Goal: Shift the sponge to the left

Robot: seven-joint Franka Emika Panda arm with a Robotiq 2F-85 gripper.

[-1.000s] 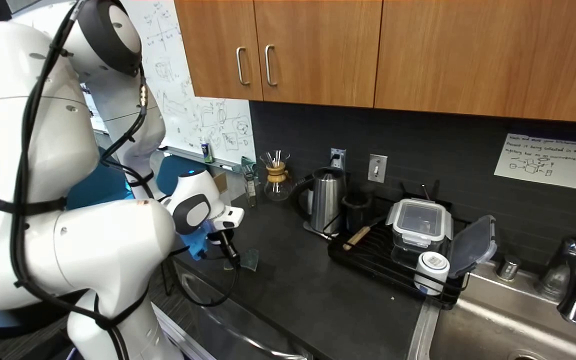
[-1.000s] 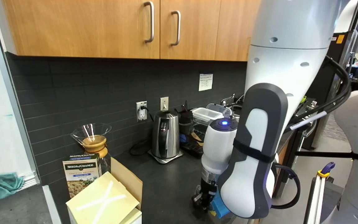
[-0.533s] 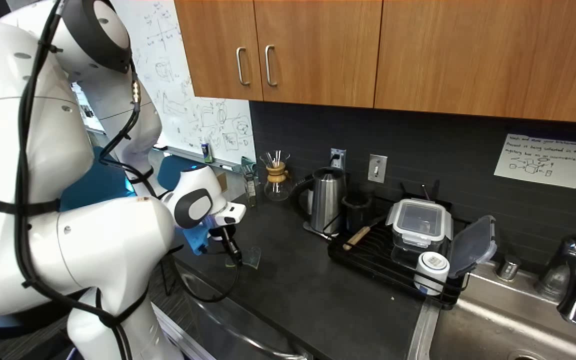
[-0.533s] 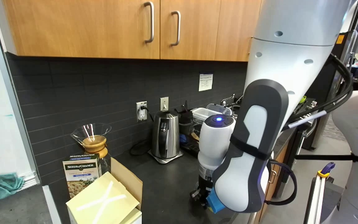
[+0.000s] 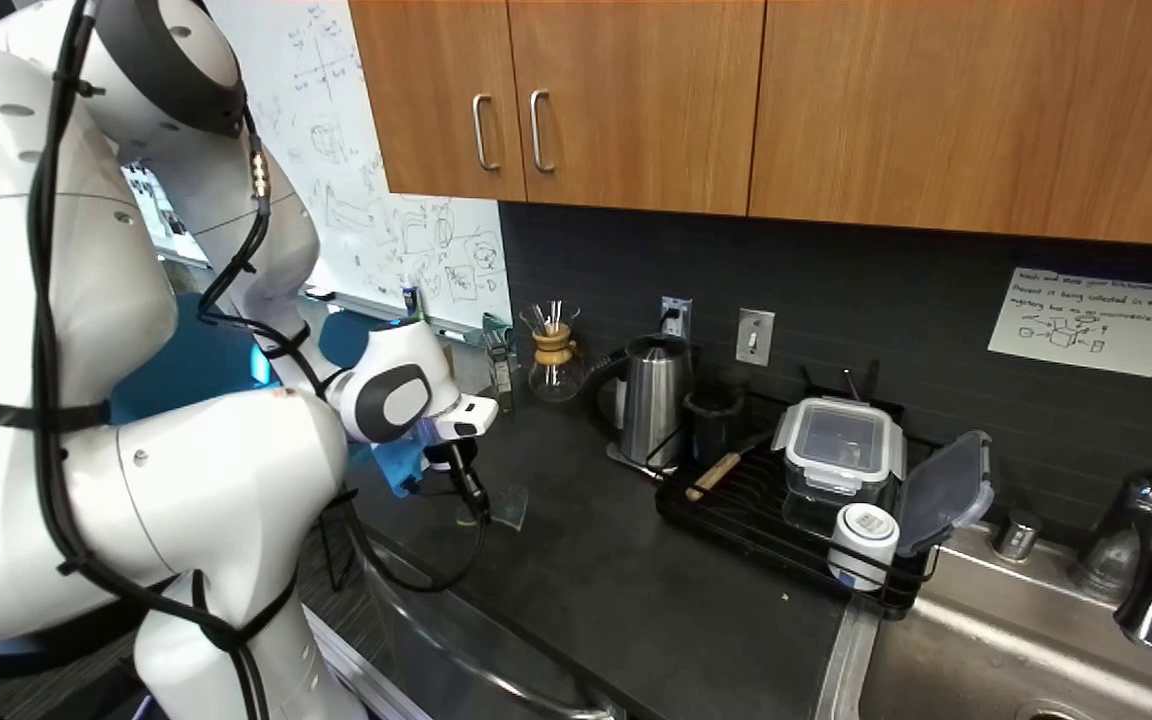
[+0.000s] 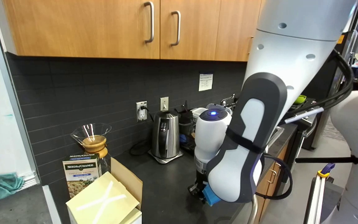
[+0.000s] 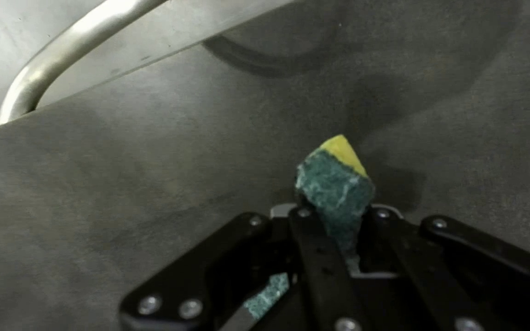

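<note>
The sponge (image 7: 336, 186), dark green with a yellow layer, is pinched between the fingers of my gripper (image 7: 340, 215) in the wrist view. It is squeezed narrow there, its end poking out past the fingertips and a green strip showing behind them. In an exterior view the sponge (image 5: 509, 508) sticks out below the hand over the dark counter. Whether it touches the counter I cannot tell. In an exterior view my gripper (image 6: 197, 191) points down beside a blue piece on the wrist, and the sponge is hidden from that side.
A cardboard box (image 6: 104, 199) with raised flaps and a food box (image 6: 81, 174) stand left of the hand. Behind are a steel kettle (image 6: 166, 135) and a glass coffee maker (image 5: 555, 355). A dish rack (image 5: 736, 530) adjoins the sink (image 5: 986, 640). A metal handle (image 7: 62, 50) runs along the counter's front.
Hand and sponge have risen a little and shifted slightly leftward in an exterior view. The grip on the sponge is unchanged.
</note>
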